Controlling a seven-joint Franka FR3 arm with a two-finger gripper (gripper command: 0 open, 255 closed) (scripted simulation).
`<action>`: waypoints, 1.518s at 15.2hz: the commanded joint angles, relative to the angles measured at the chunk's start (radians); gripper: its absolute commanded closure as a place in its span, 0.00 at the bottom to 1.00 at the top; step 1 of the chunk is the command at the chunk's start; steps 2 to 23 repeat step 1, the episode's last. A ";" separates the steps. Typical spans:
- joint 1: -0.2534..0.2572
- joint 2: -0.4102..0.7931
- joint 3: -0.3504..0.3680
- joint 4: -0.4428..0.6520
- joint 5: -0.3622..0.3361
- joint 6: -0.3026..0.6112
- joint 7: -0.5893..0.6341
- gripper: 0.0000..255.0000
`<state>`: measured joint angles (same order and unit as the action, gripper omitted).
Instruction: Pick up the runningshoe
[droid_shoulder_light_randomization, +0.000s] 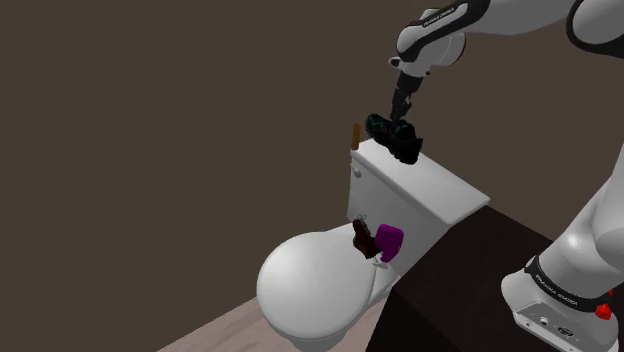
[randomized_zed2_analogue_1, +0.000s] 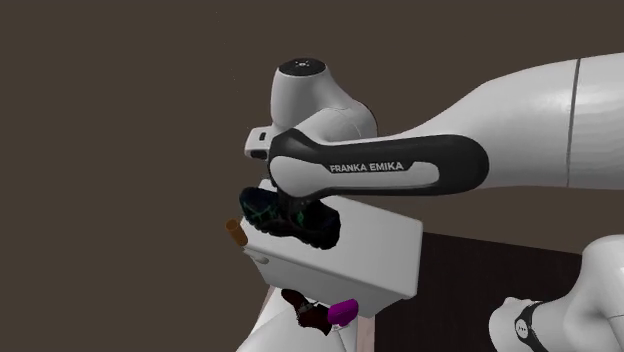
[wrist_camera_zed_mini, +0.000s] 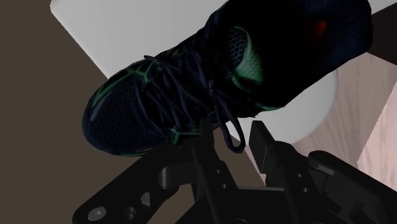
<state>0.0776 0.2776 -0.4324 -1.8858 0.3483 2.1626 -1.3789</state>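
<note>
The jaws (wrist_camera_zed_mini: 232, 137) stand only a little apart and clasp the running shoe (wrist_camera_zed_mini: 191, 83) at its laced middle; in the wrist view one black finger (wrist_camera_zed_mini: 262, 143) presses up against the shoe's side and loose laces hang between the two. The shoe is dark navy with green lines and a red patch at the heel.

In the shoulder view the shoe (droid_shoulder_light_randomization: 395, 137) sits under the gripper (droid_shoulder_light_randomization: 400, 125) at the far end of the white toilet tank's lid (droid_shoulder_light_randomization: 430, 185), close to the wall-side edge. I cannot tell whether its sole touches the lid or hangs just above it. A small brown object (droid_shoulder_light_randomization: 355, 133) stands at the tank's corner, near the shoe but apart from it.

Below the tank's front, a purple object (droid_shoulder_light_randomization: 389, 241) and a dark brown one (droid_shoulder_light_randomization: 362, 238) lie at the back of the closed toilet seat lid (droid_shoulder_light_randomization: 315, 285). The tank lid toward the stand is bare, and the dark brown wall (droid_shoulder_light_randomization: 150, 120) runs behind the tank.
</note>
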 joint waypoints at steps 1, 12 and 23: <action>0.000 -0.002 -0.001 0.009 -0.002 -0.008 0.003 1.00; 0.000 -0.002 -0.001 0.009 -0.002 -0.008 0.003 1.00; 0.000 -0.002 -0.001 0.009 -0.002 -0.008 0.003 1.00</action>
